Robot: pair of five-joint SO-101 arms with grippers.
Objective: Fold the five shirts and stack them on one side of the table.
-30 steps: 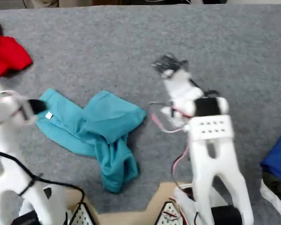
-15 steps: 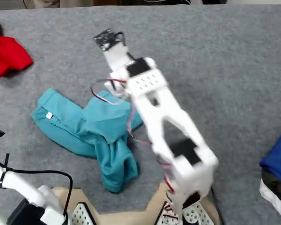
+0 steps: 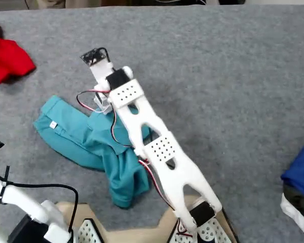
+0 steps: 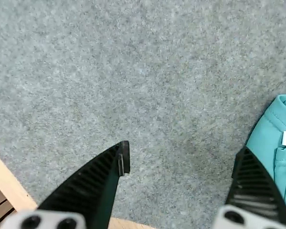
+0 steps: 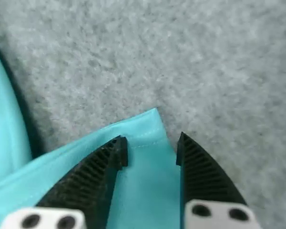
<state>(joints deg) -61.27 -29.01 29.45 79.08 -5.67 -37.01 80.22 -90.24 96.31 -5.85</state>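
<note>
The right pincer (image 5: 150,148) is released. Its jaws stand a little apart over a pointed corner of the teal shirt (image 5: 86,191), and whether they touch the cloth I cannot tell. In the high view this pincer (image 3: 95,54) shows at about 12 o'clock from the teal shirt (image 3: 73,136). The shirt lies crumpled and unfolded at about 8 o'clock from the middle of the table (image 3: 233,76). One part of it trails toward 6 o'clock, and a white label (image 3: 52,125) sits near its 9 o'clock end.

Grey felt covers the table from edge to edge. At 12 o'clock, beyond the far edge, a thin strip of the room shows, too narrow to make out.

The right arm (image 3: 157,147) runs from its base at 6 o'clock toward 11 o'clock, across the upper right part of the teal shirt. Red and black wires (image 3: 99,98) loop from the arm over the cloth.

The left pincer (image 4: 183,160) is also released, jaws wide apart over grey felt, with the labelled edge of the teal shirt (image 4: 276,143) just beside one finger. The left arm (image 3: 20,202) stands at 7 o'clock.

A red shirt (image 3: 7,58) lies bunched at 10 o'clock, well apart from the teal one. At 4 o'clock, at the table's edge, a blue shirt (image 3: 300,172) rests on darker and white cloth. A pale board (image 3: 121,230) lies at 6 o'clock between the arms' bases.
</note>
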